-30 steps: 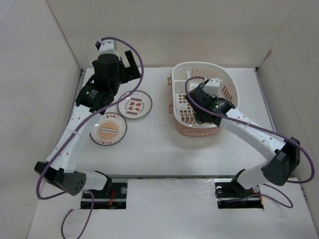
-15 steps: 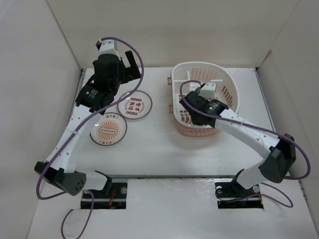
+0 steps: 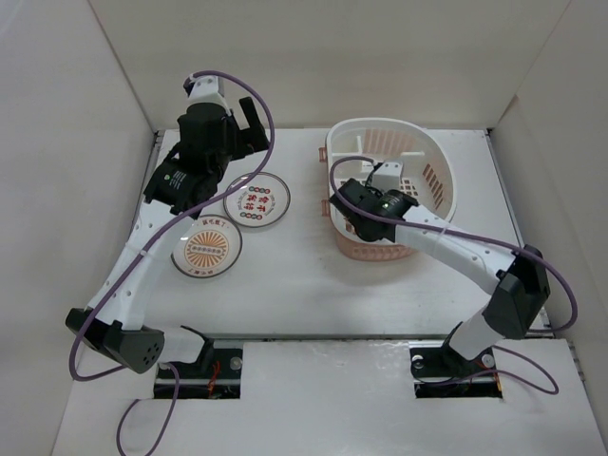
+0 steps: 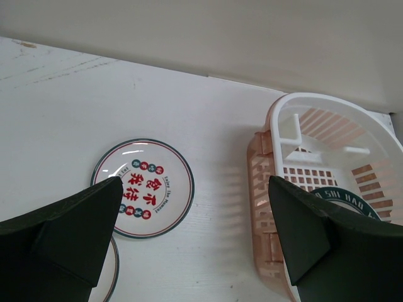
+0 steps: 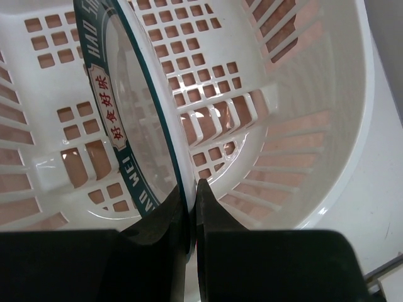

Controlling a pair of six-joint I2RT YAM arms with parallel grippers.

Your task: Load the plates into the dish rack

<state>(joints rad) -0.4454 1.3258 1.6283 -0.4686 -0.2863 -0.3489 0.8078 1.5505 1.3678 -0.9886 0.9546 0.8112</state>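
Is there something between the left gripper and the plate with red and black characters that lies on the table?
Nothing visible does. The left gripper is open above the table, and the plate with red and black characters lies flat and uncovered ahead of it. The dish rack stands off to one side.

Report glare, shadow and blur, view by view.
Top external: even, soft light, sharp throughout, only faint shadows beneath the arms. Left wrist: the left gripper looms dark and soft-edged in the foreground, and there is a small glare streak on the red-and-black plate. Right wrist: glossy highlights on the dish rack floor; the green-rimmed plate lettering is readable, and the right gripper pinching it is near-black.
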